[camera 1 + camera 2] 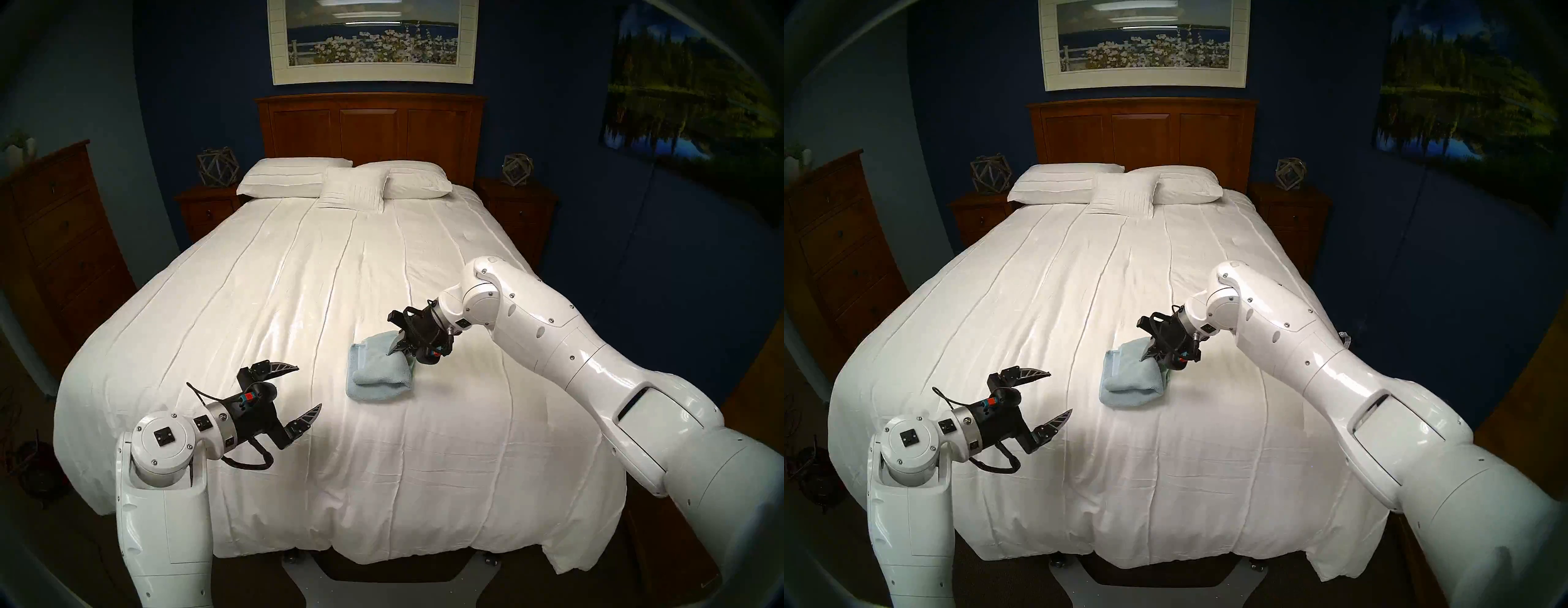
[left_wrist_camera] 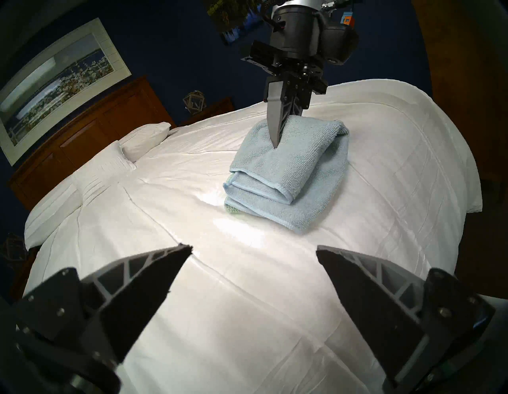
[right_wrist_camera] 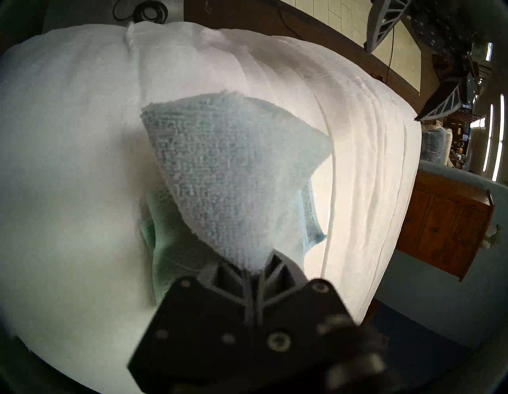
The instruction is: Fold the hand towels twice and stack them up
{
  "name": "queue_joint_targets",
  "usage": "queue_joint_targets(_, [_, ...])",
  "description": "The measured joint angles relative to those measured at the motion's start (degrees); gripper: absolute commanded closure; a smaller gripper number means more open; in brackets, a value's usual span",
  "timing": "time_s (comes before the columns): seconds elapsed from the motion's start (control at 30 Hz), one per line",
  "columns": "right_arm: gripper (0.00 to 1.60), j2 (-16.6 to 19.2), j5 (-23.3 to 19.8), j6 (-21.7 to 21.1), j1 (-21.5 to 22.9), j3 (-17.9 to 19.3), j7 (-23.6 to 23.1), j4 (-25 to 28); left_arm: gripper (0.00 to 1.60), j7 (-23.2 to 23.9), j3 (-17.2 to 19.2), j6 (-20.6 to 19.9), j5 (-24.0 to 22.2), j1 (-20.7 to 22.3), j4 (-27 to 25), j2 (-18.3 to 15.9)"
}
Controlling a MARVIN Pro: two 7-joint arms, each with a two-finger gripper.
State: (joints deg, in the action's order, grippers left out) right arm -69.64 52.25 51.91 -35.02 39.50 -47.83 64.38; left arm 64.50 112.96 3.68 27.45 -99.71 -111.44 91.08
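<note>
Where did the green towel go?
Under the blue towel on the bed; a green towel edge peeks out beside the right hand.

No readable text, labels, brands, numbers or signs in any view. The framed picture at top centre of the head views shows only a landscape with flowers, no caption legible; the canvas at upper right likewise carries no lettering. Small coloured tags on the wrists are too small to read.
</note>
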Motion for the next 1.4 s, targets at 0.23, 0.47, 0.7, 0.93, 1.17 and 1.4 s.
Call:
queue_joint_targets(0.23, [0.93, 0.30, 2.40, -0.10, 0.40, 0.65, 1.80, -1.84, 0.00, 0.17, 0.13, 0.00, 0.14, 0.07, -0.01, 0.19])
queue_joint_targets(0.47, [0.19, 0.02, 3.17, 0.91, 0.49, 0.63, 2.15, -3.35, 0.00, 0.32, 0.23, 0.02, 0.29, 0.15, -0.02, 0.37])
queue_joint_targets(0.7, [0.00, 1.56, 1.91, 1.66, -0.32, 0.88, 0.61, -0.19, 0.00, 0.48, 0.37, 0.03, 0.40, 0.22, -0.03, 0.54])
queue_joint_targets(0.93, [0.00, 5.76, 1.17, 2.87, -0.66, 2.21, -2.18, 2.48, 0.00, 0.66, 0.47, 0.07, 0.47, 0.34, -0.03, 0.68])
queue_joint_targets(1.17, [0.00, 10.60, -0.56, 3.14, -2.77, 5.56, -2.02, 4.87, 0.00, 0.86, 0.60, 0.15, 0.54, 0.48, -0.01, 0.82])
queue_joint_targets(1.4, [0.00, 15.90, -3.19, 3.15, -5.24, 8.13, -1.89, 10.65, 0.00, 1.07, 0.71, 0.22, 0.60, 0.65, 0.11, 0.95])
